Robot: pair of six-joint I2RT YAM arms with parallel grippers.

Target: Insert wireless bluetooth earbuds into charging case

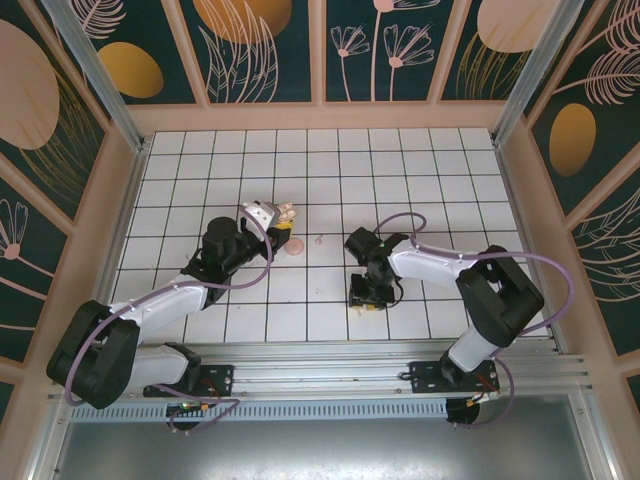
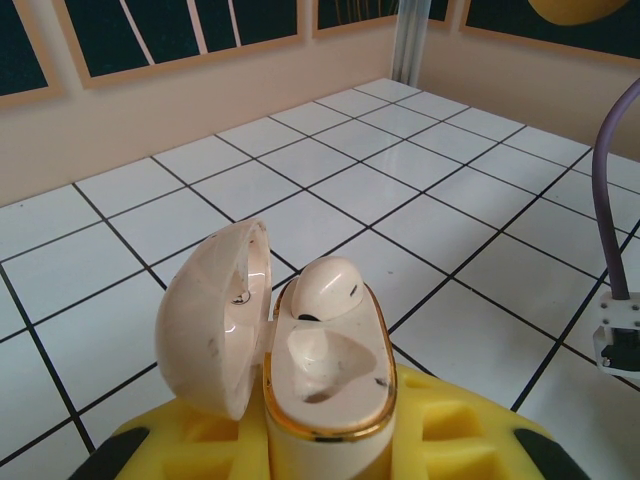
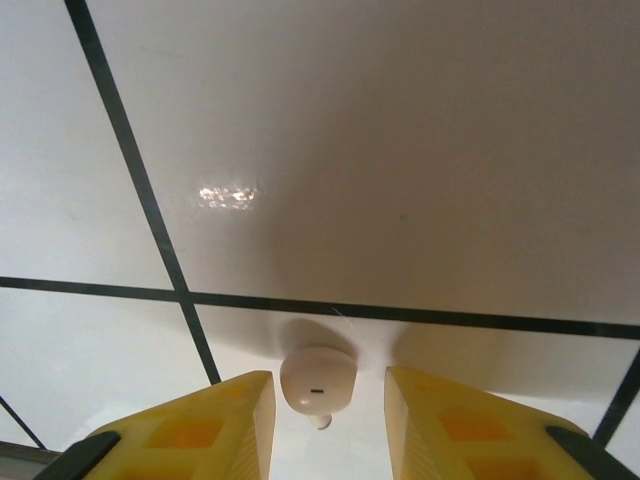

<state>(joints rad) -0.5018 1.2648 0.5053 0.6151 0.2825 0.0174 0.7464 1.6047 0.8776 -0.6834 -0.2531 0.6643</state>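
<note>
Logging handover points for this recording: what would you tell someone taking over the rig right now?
Left gripper: shut on the open charging case, lid swung aside.
Right gripper: open, fingers either side of the loose earbud on the tile, not gripping yet.
Done: first earbud seated in the case's far slot.
To do: near slot is empty. Grasp the loose earbud, carry it over and seat it.

A robotics test cell is indicated – a white tiled tabletop [image 1: 330, 170] ruled in black lines is boxed in by printed botanical wall panels [image 1: 260, 50] and aluminium posts [image 1: 96, 75], and a left arm [image 1: 170, 293] and right arm [image 1: 432, 263] are bolted to an aluminium rail [image 1: 330, 378] at the near edge.
</note>
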